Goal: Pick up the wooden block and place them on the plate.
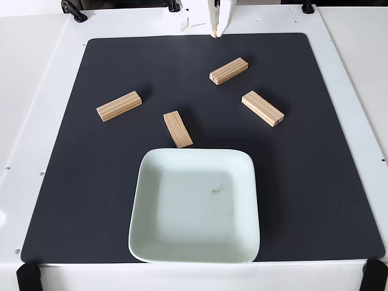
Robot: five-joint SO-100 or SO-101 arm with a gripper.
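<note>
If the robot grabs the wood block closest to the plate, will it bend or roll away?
Probably not. That wooden block looks like solid wood with flat sides, so it should stay stiff and slide rather than roll. It lies flat on the dark mat, so tipping seems unlikely. It looks small, so probably light. Its grooved grain may help the fingers grip.

Pretty plain setup: a white table (36, 91) with a big black mat (91, 200) covering most of it, black clamps (73, 11) along the table's edges, soft even lighting.
</note>
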